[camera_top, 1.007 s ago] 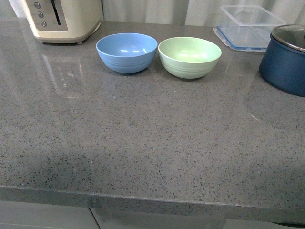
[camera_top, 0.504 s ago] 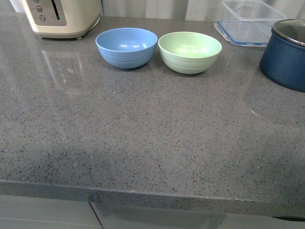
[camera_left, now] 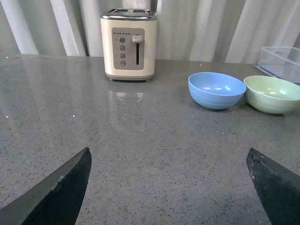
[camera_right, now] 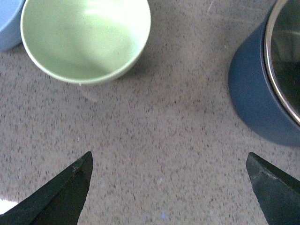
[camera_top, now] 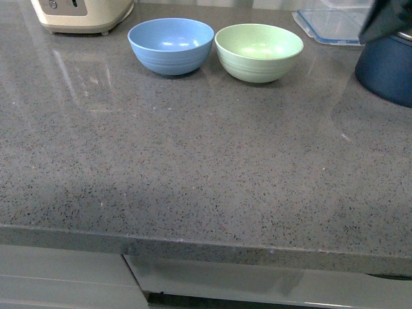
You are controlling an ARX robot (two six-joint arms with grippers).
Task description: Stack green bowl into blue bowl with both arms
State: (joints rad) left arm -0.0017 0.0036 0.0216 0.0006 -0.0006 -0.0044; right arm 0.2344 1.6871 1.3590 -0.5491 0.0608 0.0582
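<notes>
Together on speckled grey counter (camera_top: pixel 193 161), matte round green bowl (camera_top: pixel 259 51), blue bowl (camera_top: pixel 170 45); left claw (camera_left: pixel 168 157), right claw (camera_right: pixel 168 157) spread wide.

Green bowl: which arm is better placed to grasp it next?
Right, probably. The open right gripper hangs close to the green bowl. The left gripper, also open, is far back, and the blue bowl stands on its side.

In the front view the toaster (camera_top: pixel 80 14), past the blue bowl (camera_top: pixel 170 45) from the green bowl (camera_top: pixel 259 51), is cut off above its base. On the green bowl's other side the container (camera_top: pixel 328 26) and pot (camera_top: pixel 389 77) run off the frame, and a dark blurred shape (camera_top: pixel 385 19) hides most of the pot's top. The left gripper (camera_left: pixel 168 187) and right gripper (camera_right: pixel 168 187) show only their tips.
</notes>
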